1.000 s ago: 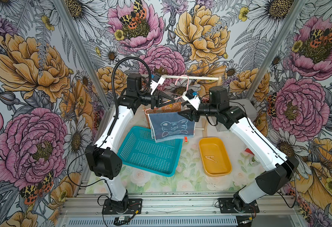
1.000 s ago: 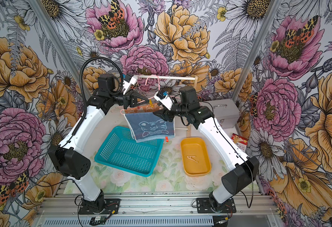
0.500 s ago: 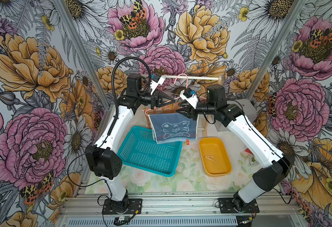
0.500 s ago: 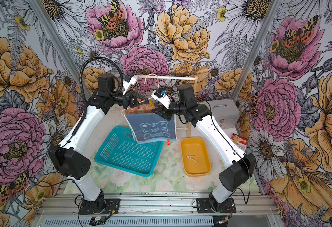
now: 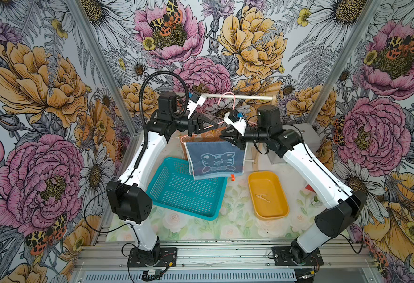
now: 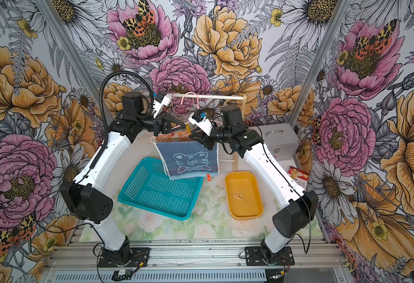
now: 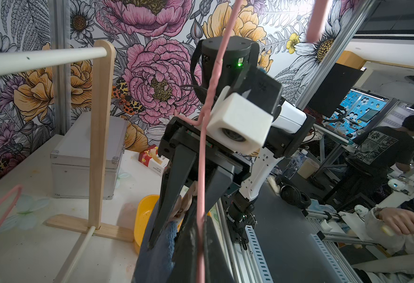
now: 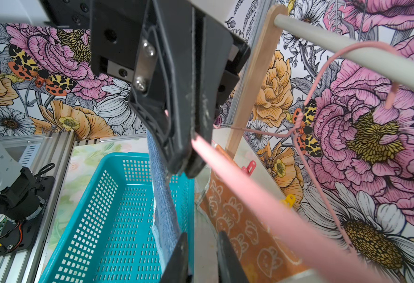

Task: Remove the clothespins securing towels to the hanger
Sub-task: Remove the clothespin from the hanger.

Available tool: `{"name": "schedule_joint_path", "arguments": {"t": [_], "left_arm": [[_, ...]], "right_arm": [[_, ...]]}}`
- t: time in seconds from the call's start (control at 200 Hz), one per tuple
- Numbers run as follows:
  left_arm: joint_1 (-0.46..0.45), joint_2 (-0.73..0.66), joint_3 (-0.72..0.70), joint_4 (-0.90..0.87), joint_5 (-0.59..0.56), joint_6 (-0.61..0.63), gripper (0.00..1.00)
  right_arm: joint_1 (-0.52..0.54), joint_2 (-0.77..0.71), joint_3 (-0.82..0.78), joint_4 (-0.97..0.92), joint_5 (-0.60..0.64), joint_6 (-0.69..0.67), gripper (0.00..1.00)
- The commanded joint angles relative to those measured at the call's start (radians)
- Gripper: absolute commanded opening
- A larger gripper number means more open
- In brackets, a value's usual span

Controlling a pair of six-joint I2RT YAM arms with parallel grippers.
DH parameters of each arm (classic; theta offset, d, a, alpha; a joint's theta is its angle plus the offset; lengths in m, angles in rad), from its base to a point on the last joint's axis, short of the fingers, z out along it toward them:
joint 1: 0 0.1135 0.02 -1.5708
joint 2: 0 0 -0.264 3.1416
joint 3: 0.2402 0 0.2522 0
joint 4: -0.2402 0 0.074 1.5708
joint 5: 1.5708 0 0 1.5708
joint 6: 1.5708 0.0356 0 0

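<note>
A pink wire hanger [image 5: 228, 96] hangs from a white rod. The blue tiger-face towel [image 5: 215, 159] hangs in front of the orange bunny towel [image 8: 237, 220]. My left gripper [image 5: 216, 126] is shut on the hanger wire [image 7: 201, 220]. My right gripper [image 5: 228, 138] sits at the blue towel's upper right corner. Its fingers [image 7: 171, 196] press both sides of a pale wooden clothespin [image 7: 188, 197]. A yellow clothespin [image 8: 288, 199] is clipped to the orange towel's top edge. A red clothespin [image 8: 248, 167] shows past that towel's far end. Another wooden clothespin [image 5: 262, 197] lies in the yellow tray [image 5: 280, 210].
A teal basket [image 5: 166, 193] stands under the towels, left of the tray. The wooden rack post [image 7: 98, 137] and a silver case [image 6: 280, 139] stand at the back right. A red box [image 6: 299, 175] lies beside my right arm. A small red bit [image 5: 232, 177] shows under the blue towel's edge.
My right gripper has stayed at the blue towel's top corner, and its jaws have narrowed around the wooden clothespin. The left gripper has kept still on the hanger.
</note>
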Motion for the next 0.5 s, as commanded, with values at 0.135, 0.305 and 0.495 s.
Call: {"name": "schedule_joint_path", "arguments": {"t": [0.135,0.305,0.495], "left_arm": [[0.009,0.025,0.018,0.022,0.033,-0.006,0.0],[0.015,0.038,0.012,0.022,0.031,-0.007,0.0],[0.018,0.083,0.024,0.025,0.008,-0.018,0.0]], "right_arm": [[0.016,-0.032,0.011,0.003,0.009,0.028,0.0],[0.018,-0.057,0.007,0.003,0.056,0.028,0.0],[0.021,-0.087,0.008,0.01,0.092,0.044,0.0]]}}
